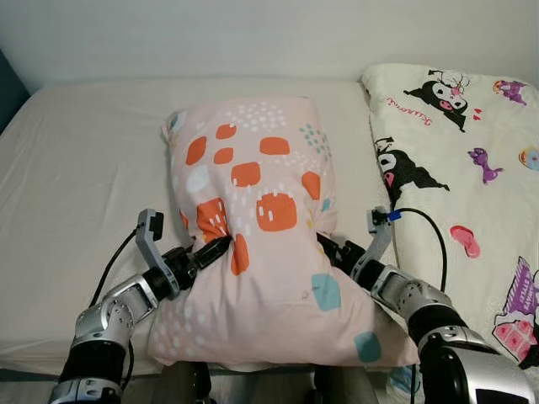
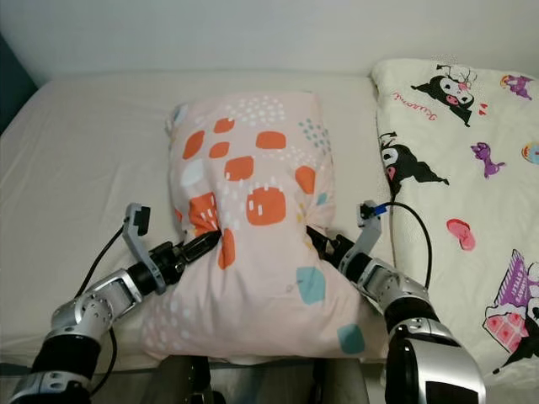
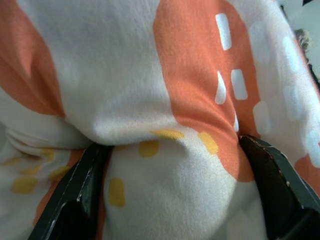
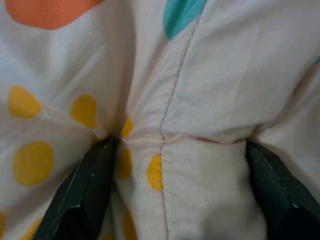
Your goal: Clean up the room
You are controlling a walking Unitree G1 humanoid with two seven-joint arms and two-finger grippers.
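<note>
A pink pillow (image 1: pixel 261 219) with orange, teal and white patches lies lengthwise on the cream bed (image 1: pixel 84 168), its near end at the bed's front edge. My left gripper (image 1: pixel 215 248) pinches the pillow's left side, fabric bulging between its black fingers (image 3: pixel 75 200). Opposite, at about the same height, my right gripper (image 1: pixel 330 248) is shut on the right side; the pillow's seam (image 4: pixel 167 120) is bunched between its fingers (image 4: pixel 90 190). Each gripper's upper finger shows against the pillow in the eye views.
A white quilt (image 1: pixel 455 168) printed with cartoon figures covers the right part of the bed, close to my right arm. A pale wall (image 1: pixel 253 34) runs behind the bed. A dark panel (image 1: pixel 7 93) stands at the far left corner.
</note>
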